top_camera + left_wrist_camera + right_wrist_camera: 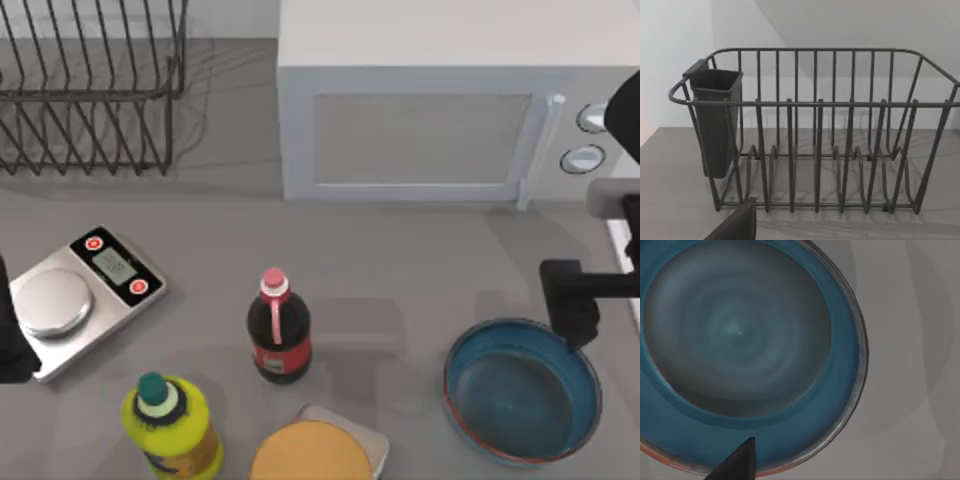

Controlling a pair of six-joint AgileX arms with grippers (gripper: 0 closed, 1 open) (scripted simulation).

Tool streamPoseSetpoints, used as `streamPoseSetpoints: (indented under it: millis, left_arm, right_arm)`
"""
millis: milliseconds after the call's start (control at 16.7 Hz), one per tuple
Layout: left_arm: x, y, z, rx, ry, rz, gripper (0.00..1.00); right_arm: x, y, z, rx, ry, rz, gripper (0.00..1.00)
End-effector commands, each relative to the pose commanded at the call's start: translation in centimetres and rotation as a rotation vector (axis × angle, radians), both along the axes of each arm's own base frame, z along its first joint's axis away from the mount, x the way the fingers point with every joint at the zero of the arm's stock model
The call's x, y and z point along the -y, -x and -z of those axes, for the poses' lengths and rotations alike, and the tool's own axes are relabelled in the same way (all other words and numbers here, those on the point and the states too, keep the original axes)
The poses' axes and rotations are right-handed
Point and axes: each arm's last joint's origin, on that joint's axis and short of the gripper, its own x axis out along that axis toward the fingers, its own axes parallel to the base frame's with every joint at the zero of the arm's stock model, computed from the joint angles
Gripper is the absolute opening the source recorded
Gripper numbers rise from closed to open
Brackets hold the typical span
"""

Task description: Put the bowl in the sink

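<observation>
The bowl [522, 392] is wide and blue, with a dark teal inside and a thin reddish rim. It stands upright on the grey table near the front right. My right gripper [572, 318] hangs over the bowl's back right rim. In the right wrist view the bowl [740, 340] lies close below, with a dark part of the right gripper [737, 462] over its rim. My left gripper [12, 340] is parked at the table's far left edge, beside the scale. The sink is out of view.
A white microwave [430, 110] stands at the back. A black wire dish rack [90, 90] [815, 135] fills the back left. A silver kitchen scale [85, 295], a dark soda bottle [277, 330], a yellow bottle [172, 430] and an orange-tan disc on a grey square [312, 455] occupy the front left and middle.
</observation>
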Motion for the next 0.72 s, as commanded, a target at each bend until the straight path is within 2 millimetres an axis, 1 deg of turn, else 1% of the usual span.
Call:
streamPoseSetpoints:
  millis: [240, 360, 480, 720]
  left_arm:
    - [0.0, 0.0, 0.0, 0.000, 0.000, 0.000, 1.00]
    - [0.0, 0.0, 0.0, 0.000, 0.000, 0.000, 1.00]
    - [0.0, 0.0, 0.0, 0.000, 0.000, 0.000, 1.00]
    - [0.0, 0.0, 0.0, 0.000, 0.000, 0.000, 1.00]
  right_arm:
    - [0.1, 0.0, 0.1, 0.001, -0.001, 0.003, 1.00]
    - [0.1, -0.1, 1.1, -0.003, 0.001, 0.001, 1.00]
    - [-0.1, -0.3, 3.0, -0.001, 0.001, 0.000, 1.00]
    - [-0.2, -0.5, 7.8, 0.012, -0.005, 0.000, 1.00]
